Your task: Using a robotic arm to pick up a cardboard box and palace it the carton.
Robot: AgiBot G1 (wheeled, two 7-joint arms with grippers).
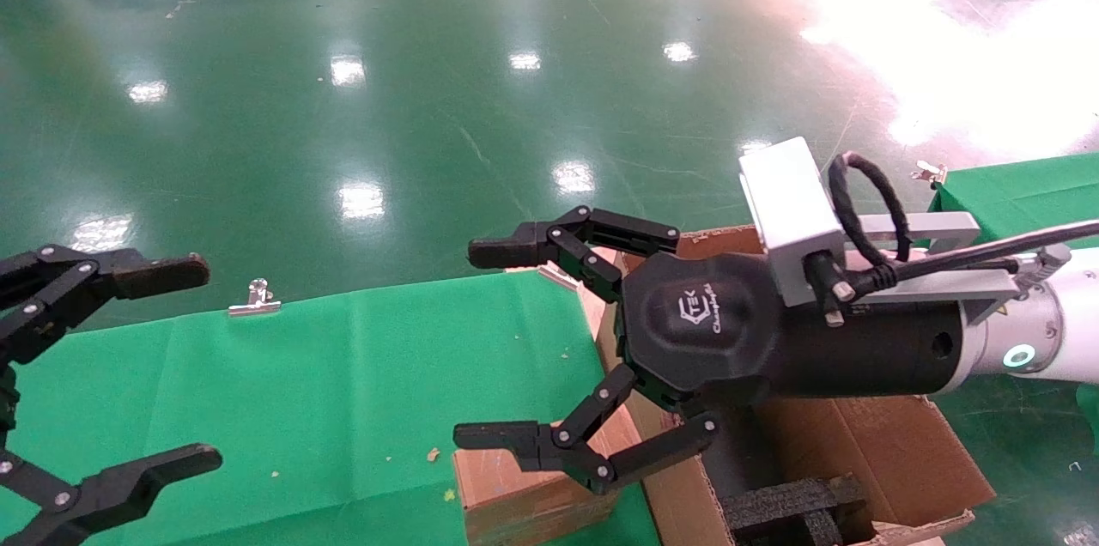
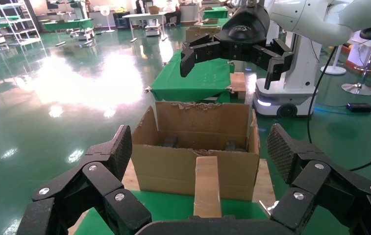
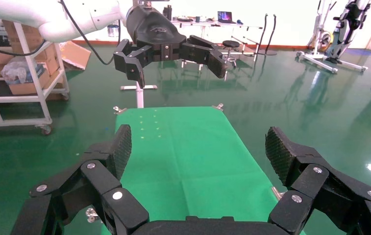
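Right gripper [image 1: 494, 348] spread wide and holding nothing, fingers apart above the edge of the green table [image 1: 300, 383] beside the carton [image 1: 893, 451]; lower finger [image 1: 515, 441] hanging over the cardboard box [image 1: 524, 499], contact not discernible; behind the fingers, black palm, silver camera block [image 1: 790, 207] with looped black cable [image 1: 863, 211], then the white robotic arm [image 1: 1065, 318] with its green-lit ring reaching in across the carton; cardboard box standing on edge on the green cloth, close against the carton's outer wall, seen from the left wrist as a narrow upright slab [image 2: 207, 186] in front of the carton [image 2: 193, 147]; black foam blocks [image 1: 790, 512] lying inside the carton; left gripper [image 1: 112, 374] likewise splayed open and empty, held over the far-left part of the table; metal clip [image 1: 254, 299] pinning the cloth at the table's far edge; glossy green floor [image 1: 429, 82] beyond
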